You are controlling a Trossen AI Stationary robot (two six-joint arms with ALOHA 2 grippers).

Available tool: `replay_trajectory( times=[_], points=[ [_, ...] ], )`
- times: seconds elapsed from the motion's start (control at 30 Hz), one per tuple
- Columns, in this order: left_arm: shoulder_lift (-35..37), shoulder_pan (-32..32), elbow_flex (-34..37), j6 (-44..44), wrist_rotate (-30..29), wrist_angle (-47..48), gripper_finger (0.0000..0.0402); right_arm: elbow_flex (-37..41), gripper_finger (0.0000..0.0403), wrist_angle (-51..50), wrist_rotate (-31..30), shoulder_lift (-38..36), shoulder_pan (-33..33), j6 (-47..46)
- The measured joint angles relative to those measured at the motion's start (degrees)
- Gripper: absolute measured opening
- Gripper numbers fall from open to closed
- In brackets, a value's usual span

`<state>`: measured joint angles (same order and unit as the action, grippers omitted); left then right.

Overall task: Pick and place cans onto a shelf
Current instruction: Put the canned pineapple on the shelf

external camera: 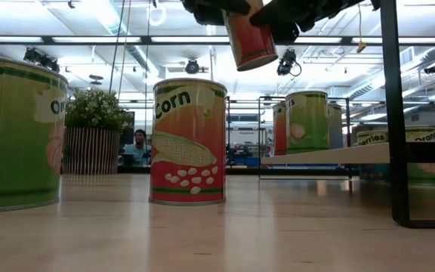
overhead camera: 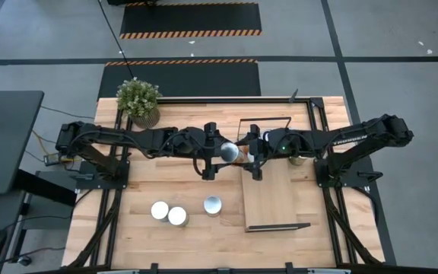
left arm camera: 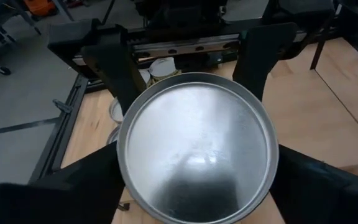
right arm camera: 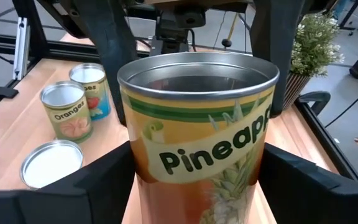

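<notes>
Where both claws meet, pineapple can (overhead camera: 230,152)

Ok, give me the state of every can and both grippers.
Pineapple can: lifted off the table, tilted, between both grippers.
Left gripper: at the can, in the air.
Right gripper: at the can's other side.
Corn can: upright on the table.
Two other cans: upright, side by side on the table.
</notes>
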<state>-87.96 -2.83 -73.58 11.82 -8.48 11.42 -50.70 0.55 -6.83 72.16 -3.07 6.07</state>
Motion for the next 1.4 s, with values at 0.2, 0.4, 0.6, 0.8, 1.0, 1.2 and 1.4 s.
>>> replay_trajectory(
  times=[0.2,0.4,0.6,0.8,1.0,1.2,1.4],
  points=[
    [0.0,0.0,0.0,-0.2,0.2,0.2,0.0395,0.0,0.0312,-0.5,0.4,0.0,0.0,-0.3],
    [2.7,-0.8,0.1,1.2,-3.3,0.0,0.0394,0.0,0.0312,-1.7,0.4,-1.3,0.0,0.4],
    [6.4,-1.3,0.1,2.0,-6.6,2.3,0.0394,0.0,0.0312,-7.9,-0.1,-5.3,0.0,0.1],
    [7.5,-1.3,0.0,-1.0,-10.5,8.6,0.0394,0.0,0.0312,-16.1,-1.4,-10.8,-0.4,-1.8],
    [7.5,-2.8,2.0,-5.4,-9.0,10.9,0.0393,2.2,0.0312,-20.8,-1.3,-17.7,-2.3,-4.9],
    [7.5,-5.9,8.1,-6.4,-9.1,5.2,0.0393,9.4,0.0312,-19.6,-7.0,-26.9,-6.9,-9.4],
    [7.5,-6.4,12.7,-8.0,-9.3,0.8,0.0393,13.2,0.0312,-21.8,-13.1,-34.6,-12.0,-12.7]
  ],
)
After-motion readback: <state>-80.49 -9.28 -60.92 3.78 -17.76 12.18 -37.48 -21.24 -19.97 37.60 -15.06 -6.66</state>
